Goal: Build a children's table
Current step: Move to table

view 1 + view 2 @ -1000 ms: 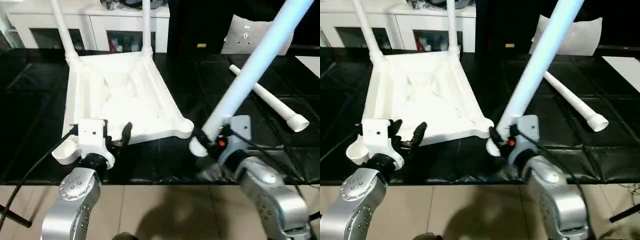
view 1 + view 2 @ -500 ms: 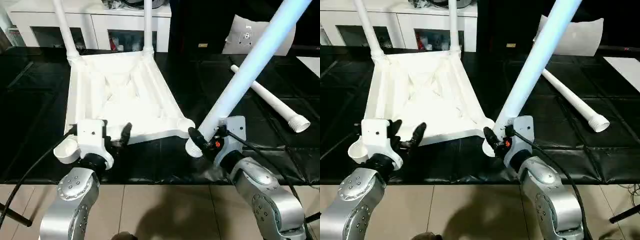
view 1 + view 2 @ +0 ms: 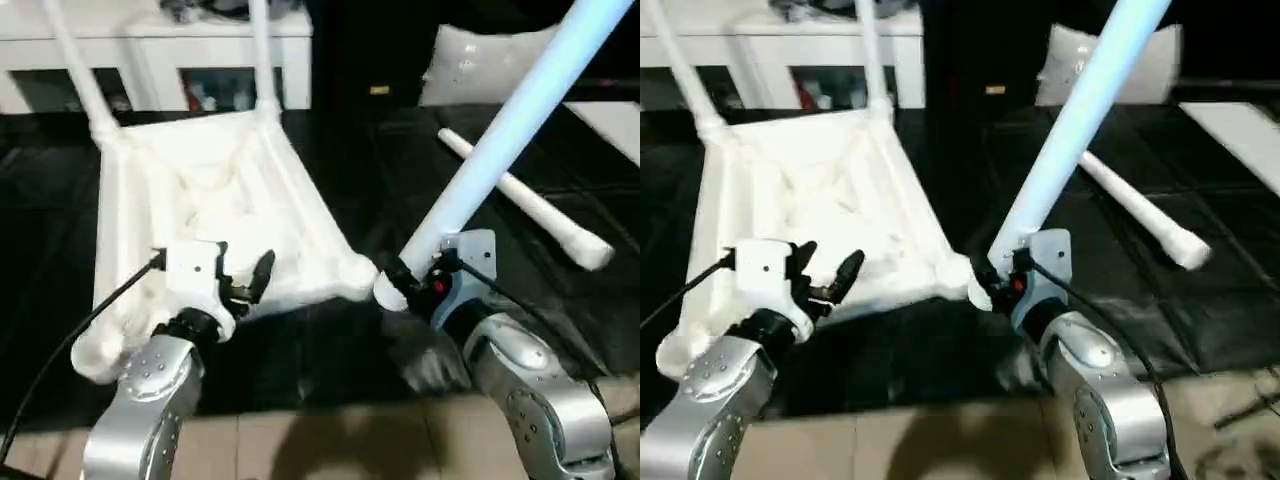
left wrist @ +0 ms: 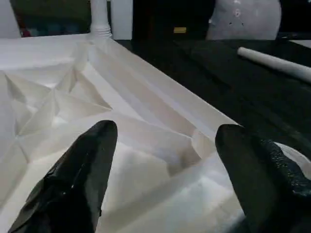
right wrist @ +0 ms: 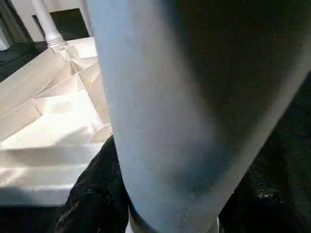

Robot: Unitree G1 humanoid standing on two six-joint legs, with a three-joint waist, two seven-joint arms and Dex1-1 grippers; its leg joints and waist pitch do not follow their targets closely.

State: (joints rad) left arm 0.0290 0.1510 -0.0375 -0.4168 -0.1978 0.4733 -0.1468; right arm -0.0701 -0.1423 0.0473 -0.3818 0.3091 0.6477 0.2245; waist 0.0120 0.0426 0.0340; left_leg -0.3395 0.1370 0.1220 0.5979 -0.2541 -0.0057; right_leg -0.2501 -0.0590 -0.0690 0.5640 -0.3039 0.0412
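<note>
We saw the tabletop (image 3: 215, 205) lying upside down on the black-covered table (image 3: 330, 350), two legs (image 3: 262, 55) standing in its far sockets. Our right gripper (image 3: 405, 280) gripped a third leg (image 3: 500, 150) beside the near right socket (image 3: 355, 272). Our left gripper (image 3: 245, 285) hung open over the near rim. A fourth leg (image 3: 530, 205) lay farther right.

held leg (image 3: 500, 150) base nearer corner socket (image 3: 352, 272)
</note>
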